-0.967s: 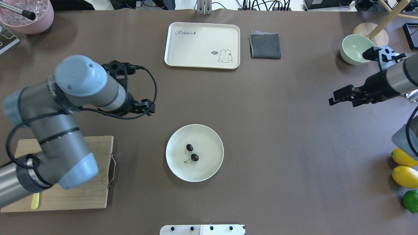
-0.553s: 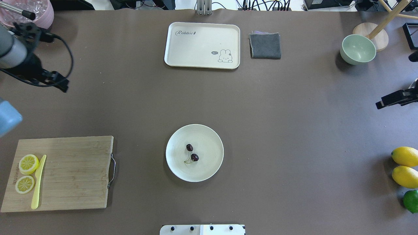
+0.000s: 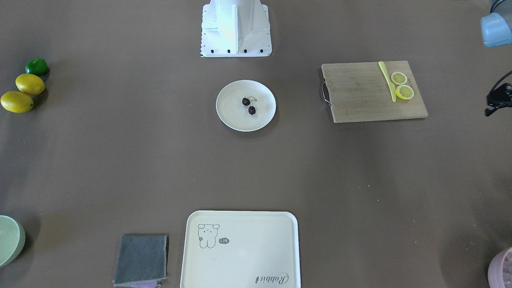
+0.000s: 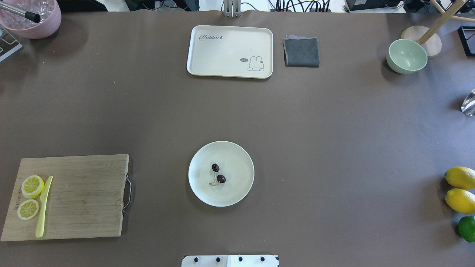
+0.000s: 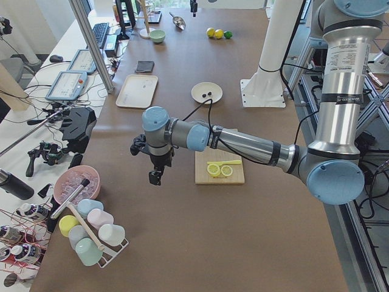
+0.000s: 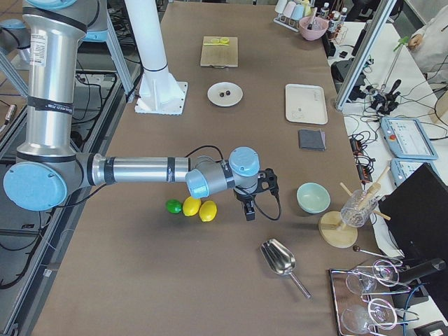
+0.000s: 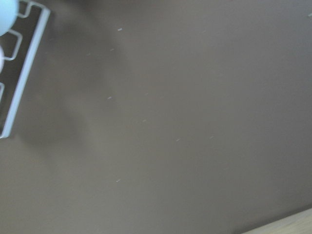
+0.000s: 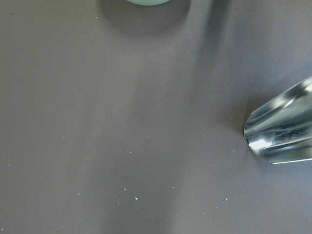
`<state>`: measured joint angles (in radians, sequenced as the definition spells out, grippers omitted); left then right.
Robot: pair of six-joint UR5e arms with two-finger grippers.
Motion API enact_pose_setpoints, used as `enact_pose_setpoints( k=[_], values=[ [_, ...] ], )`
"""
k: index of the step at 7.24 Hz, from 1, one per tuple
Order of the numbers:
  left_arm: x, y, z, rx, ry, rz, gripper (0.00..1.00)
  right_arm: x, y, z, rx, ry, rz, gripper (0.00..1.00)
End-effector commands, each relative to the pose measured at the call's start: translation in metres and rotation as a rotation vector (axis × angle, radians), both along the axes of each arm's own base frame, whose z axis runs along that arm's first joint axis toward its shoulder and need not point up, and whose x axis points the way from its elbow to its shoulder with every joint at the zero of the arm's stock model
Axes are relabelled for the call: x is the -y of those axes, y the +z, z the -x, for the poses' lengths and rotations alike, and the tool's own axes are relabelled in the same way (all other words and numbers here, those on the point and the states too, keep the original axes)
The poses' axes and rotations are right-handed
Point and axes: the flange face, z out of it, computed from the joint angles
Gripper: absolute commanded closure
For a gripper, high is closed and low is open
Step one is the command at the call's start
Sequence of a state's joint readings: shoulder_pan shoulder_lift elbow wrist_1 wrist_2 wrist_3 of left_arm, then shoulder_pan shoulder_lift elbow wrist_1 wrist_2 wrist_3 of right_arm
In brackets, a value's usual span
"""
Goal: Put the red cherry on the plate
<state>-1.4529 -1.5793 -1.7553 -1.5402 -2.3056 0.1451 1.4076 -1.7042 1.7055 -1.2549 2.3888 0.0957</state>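
Observation:
The red cherry [image 4: 218,173], a pair of dark round fruits on thin stems, lies inside the cream-white plate [image 4: 237,193] in the table's near middle; it also shows in the front view as the cherry [image 3: 249,106] on the plate [image 3: 232,118]. Neither gripper is near it. My left gripper [image 5: 155,177] hangs over bare table past the cutting board, far from the plate. My right gripper [image 6: 248,212] hangs by the lemons at the other end. Whether either is open or shut cannot be told. Both wrist views show mostly brown table.
A wooden cutting board [image 4: 81,196] holds lemon slices and a yellow knife. A rabbit tray [image 4: 230,50], a grey cloth [image 4: 301,52] and a green bowl [image 4: 406,55] stand at the back. Lemons and a lime [image 4: 465,226] lie right. A metal scoop [image 8: 282,126] lies near my right wrist.
Both arms have drawn outward and left the overhead view, the left one to the left, the right one to the right. The cherry and plate have not moved.

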Motion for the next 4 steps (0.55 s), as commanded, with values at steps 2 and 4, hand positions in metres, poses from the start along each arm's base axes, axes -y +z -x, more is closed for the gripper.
enact_pose_setpoints(
  k=[2, 4],
  values=[
    [-0.03, 0.035, 0.025, -0.067, 0.003, 0.035, 0.03, -0.002, 0.011, -0.019, -0.022, 0.014, 0.005, 0.0],
    [-0.03, 0.035, 0.025, -0.068, 0.003, 0.035, 0.03, -0.006, 0.012, -0.032, -0.044, 0.001, -0.044, 0.0]
  ],
)
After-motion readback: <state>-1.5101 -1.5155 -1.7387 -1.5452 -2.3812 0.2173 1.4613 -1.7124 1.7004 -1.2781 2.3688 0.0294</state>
